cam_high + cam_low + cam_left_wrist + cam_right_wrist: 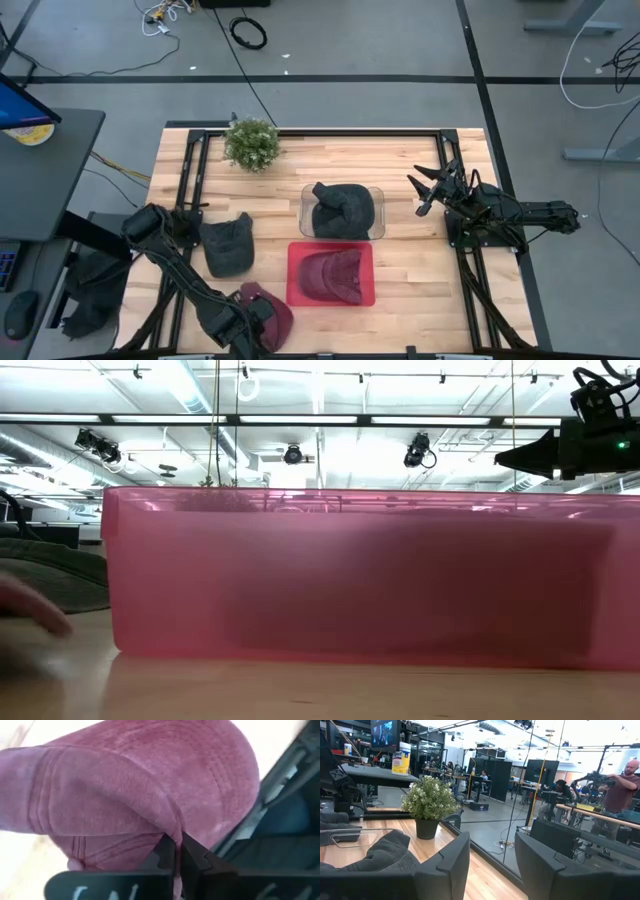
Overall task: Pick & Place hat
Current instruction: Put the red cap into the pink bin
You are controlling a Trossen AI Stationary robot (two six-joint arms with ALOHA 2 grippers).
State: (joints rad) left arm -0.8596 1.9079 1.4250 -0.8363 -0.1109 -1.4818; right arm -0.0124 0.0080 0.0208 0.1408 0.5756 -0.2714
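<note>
Maroon hat at table front edge, left pincer clamped on it

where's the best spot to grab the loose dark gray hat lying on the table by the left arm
Judging from above, take the dark gray hat by its brim edge, coming straight down. It lies flat on the table, the brim thin enough to pinch. The left hand is already shut on the maroon hat; the right hand waits open.
</note>
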